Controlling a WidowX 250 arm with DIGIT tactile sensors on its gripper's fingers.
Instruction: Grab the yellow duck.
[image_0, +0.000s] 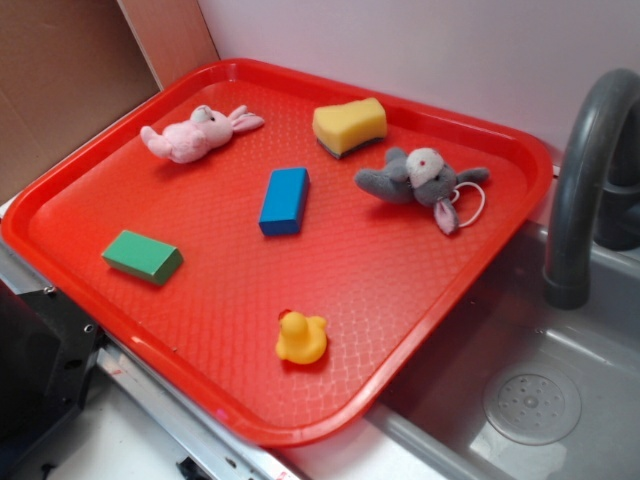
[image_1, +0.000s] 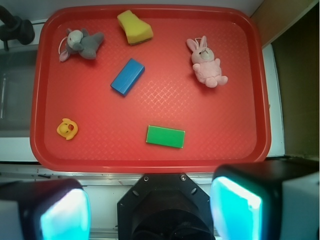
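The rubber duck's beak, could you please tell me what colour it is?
Orange, on the yellow duck; clearest in the wrist view.

The gripper (image_1: 150, 210) shows only at the bottom of the wrist view. Its two fingers (image_1: 62, 212) are chunky black blocks with rounded corners, each faced with a glossy pad that glows pale turquoise to white. The right finger has a light grey, flat-sided part at its outer edge. Between the fingers sits a black angular housing (image_1: 162, 202) with a rounded dark body below it. Two small round screws are set side by side near its top edge.
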